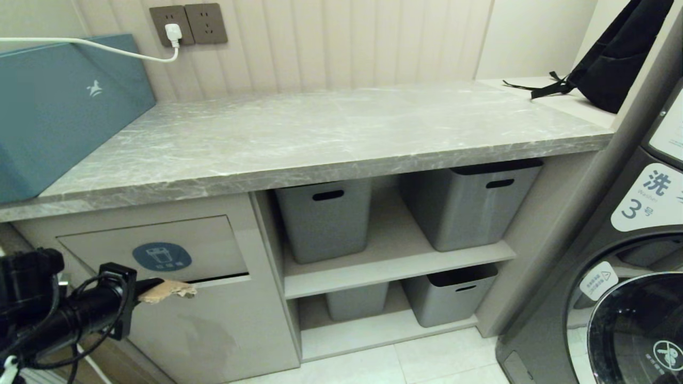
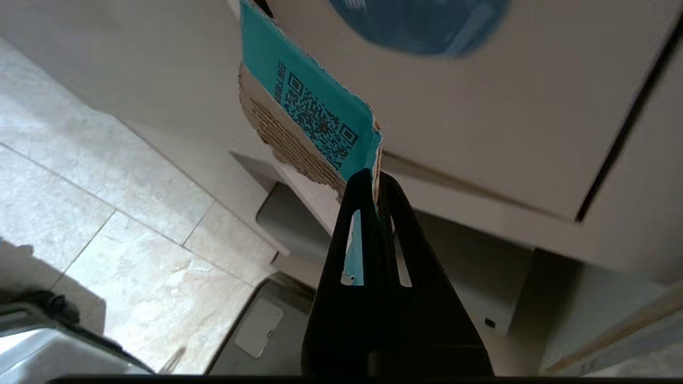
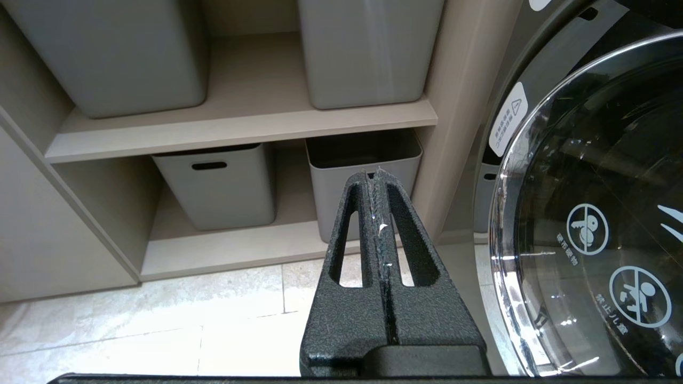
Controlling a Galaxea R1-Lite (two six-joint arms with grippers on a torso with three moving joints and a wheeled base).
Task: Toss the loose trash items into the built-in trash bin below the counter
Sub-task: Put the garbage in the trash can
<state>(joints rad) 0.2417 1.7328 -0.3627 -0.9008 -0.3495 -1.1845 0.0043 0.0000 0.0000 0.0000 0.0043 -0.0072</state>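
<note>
Washer panel [image 1: 648, 205] — "洗", "3"; blue bin-icon sticker [image 1: 161, 256] on flap; QR code on teal scrap [image 2: 315, 114].

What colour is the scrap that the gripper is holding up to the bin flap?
Teal with a dark QR code, torn brown edges; the paper scrap shows best in the left wrist view.

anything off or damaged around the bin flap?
Only the teal paper scrap in the left gripper: torn, ragged brown edge. Bin flap shows a dark gap along its lower edge. Nothing spilled.
</note>
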